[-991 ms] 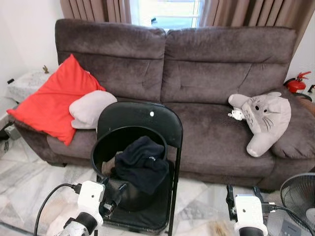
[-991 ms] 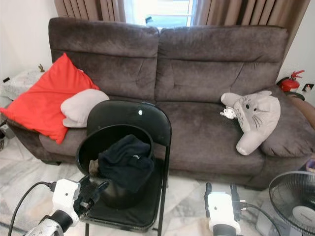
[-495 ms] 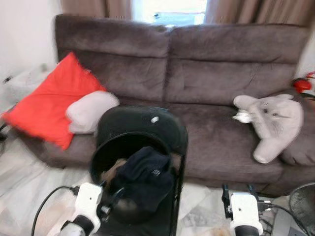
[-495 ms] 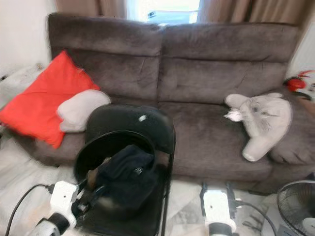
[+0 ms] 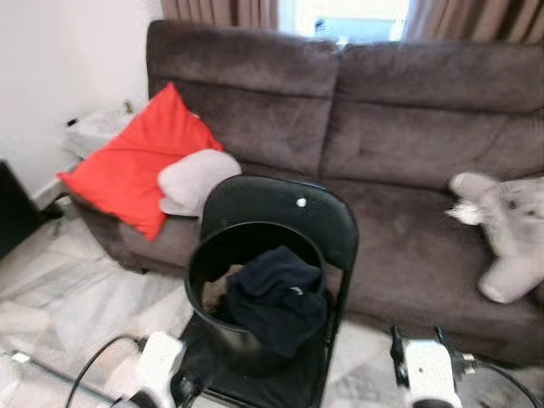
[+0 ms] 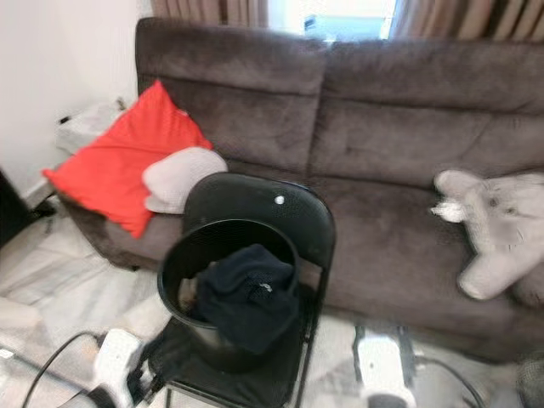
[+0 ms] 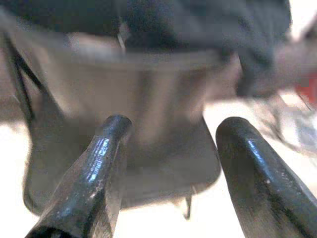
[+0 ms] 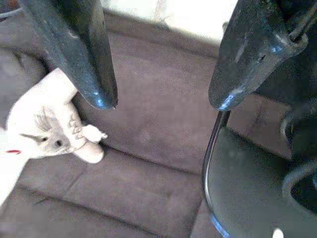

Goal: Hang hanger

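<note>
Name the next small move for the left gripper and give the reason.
Probably raise the left gripper toward the black bucket on the folding chair. Its fingers are open and empty, low before the bucket's wall, and the dark garment lies over the rim above. No hanger is visible.

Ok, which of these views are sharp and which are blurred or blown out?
Left eye view: mildly soft, window overexposed. Right eye view: more blurred, worst at the plush toy and along the bottom edge. Left wrist view: heavily blurred behind the left claw. Right wrist view: fairly sharp past the right claw.
</note>
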Available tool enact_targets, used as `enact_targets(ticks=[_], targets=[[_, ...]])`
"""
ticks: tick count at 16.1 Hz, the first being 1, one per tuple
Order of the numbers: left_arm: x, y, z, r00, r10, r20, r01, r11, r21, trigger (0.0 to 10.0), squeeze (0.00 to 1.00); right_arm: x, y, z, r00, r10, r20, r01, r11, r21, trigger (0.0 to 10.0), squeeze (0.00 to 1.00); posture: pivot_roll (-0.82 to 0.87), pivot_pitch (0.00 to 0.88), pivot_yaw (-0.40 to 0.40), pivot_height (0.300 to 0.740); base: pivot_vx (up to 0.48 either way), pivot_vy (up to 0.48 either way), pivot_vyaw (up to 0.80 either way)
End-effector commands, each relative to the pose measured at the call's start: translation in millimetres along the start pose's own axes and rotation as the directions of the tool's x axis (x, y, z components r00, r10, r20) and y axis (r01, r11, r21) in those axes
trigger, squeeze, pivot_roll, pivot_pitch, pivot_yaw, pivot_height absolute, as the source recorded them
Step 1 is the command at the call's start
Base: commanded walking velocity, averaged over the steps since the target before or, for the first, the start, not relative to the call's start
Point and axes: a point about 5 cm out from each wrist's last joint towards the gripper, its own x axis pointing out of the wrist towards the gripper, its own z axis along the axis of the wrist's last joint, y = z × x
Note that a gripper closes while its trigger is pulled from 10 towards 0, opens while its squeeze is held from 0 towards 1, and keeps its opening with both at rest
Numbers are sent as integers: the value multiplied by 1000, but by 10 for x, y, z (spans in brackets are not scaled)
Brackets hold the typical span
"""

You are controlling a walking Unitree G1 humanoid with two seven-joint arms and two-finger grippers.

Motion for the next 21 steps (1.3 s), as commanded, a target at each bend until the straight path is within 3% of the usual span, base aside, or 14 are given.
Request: enact_targets(ticks=[1,4,6,7,11,16,21], targets=[[-54,-12,-74,996,-70,-52,65,995,-77,10000,0,0,14,2,1000,4,-2,-4,1000,3,10000,0,-14,42,27,740,0,0,0],[-55,-71,-134,976,-187,-112,162,966,-200,10000,0,0,22,0,1000,8,-2,-8,1000,1,10000,0,-13,41,25,740,0,0,0],[127,-136,-92,966,-240,-95,208,942,-263,10000,0,5,31,1,1000,11,-1,-11,1000,1,10000,0,-10,41,21,740,0,0,0],[269,-169,-86,969,-240,-62,208,924,-320,10000,0,11,36,3,1000,11,0,-11,1000,2,10000,0,-20,41,23,740,0,0,0],[430,-242,-174,978,-201,-50,161,890,-426,10000,0,4,-1,-16,1000,-3,-5,3,1000,-2,10000,0,-38,43,28,740,0,0,0],[749,-292,-75,990,-143,3,124,848,-516,10000,0,-23,-4,-30,1000,-4,-10,4,1000,-5,10000,0,-48,41,27,740,0,0,0],[882,-253,-42,997,-75,18,72,832,-550,10000,0,0,-37,-22,1000,-10,-4,10,1000,-10,10000,0,-54,40,21,740,0,0,0]])
